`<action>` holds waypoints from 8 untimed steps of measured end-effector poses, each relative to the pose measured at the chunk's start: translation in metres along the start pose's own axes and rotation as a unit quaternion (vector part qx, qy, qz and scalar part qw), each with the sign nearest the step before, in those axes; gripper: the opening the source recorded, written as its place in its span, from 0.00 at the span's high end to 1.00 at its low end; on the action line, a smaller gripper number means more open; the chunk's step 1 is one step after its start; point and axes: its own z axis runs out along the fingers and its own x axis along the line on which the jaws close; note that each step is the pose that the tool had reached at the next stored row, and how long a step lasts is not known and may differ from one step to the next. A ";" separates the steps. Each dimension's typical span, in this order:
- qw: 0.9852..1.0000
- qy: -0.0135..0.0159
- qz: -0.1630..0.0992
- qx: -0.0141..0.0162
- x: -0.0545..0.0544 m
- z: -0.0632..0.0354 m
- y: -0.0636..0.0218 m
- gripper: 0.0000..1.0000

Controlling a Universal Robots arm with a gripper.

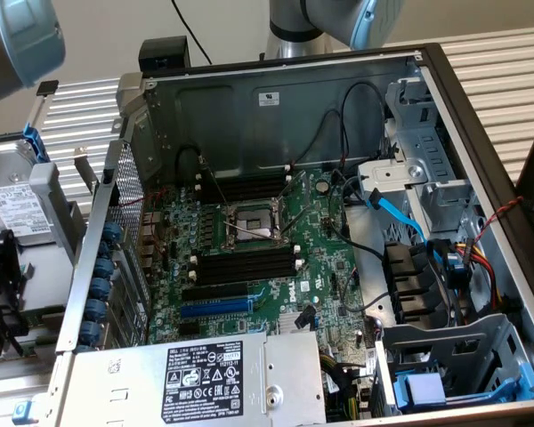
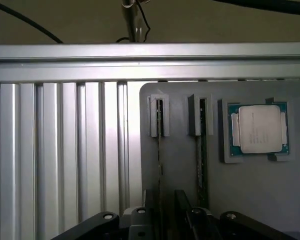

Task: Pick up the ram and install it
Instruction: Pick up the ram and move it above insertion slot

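Two ram sticks stand on edge in a grey holder (image 2: 180, 175): one ram (image 2: 160, 145) and a second ram (image 2: 202, 150) beside it. My gripper (image 2: 165, 197) hangs over the near end of the first stick, its dark fingers (image 2: 149, 200) on either side of the stick with a gap, so it is open. In the exterior view the opened computer case (image 1: 276, 107) lies flat, with the motherboard's black memory slots (image 1: 249, 263) on both sides of the processor socket (image 1: 254, 222).
A processor chip (image 2: 260, 129) sits in a pocket of the grey holder beside the sticks. Ribbed aluminium table (image 2: 55, 150) runs next to the holder. In the case are a blue expansion slot (image 1: 215, 307), a power supply (image 1: 205, 374), cables and drive cages (image 1: 445, 187).
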 end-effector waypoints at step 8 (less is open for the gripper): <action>1.000 0.000 0.000 0.000 0.000 0.0013 -0.0001 0.69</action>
